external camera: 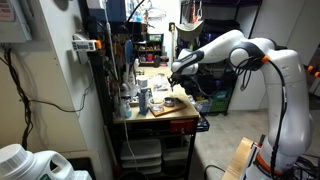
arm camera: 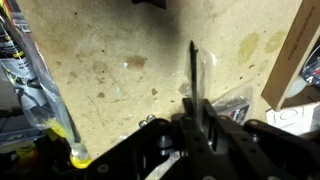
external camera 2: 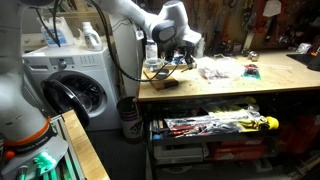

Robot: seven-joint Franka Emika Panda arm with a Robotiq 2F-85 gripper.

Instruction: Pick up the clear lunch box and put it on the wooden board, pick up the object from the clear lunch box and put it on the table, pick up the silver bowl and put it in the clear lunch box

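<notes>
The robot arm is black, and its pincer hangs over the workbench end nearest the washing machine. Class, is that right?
No: the arm is white, not black, as both exterior views show. Its pincer does hang over the workbench end nearest the washing machine.

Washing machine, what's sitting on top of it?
A white jug and other containers beside it stand on the washing machine. Whatever is behind them is hidden, and their labels are too small to read.
</notes>
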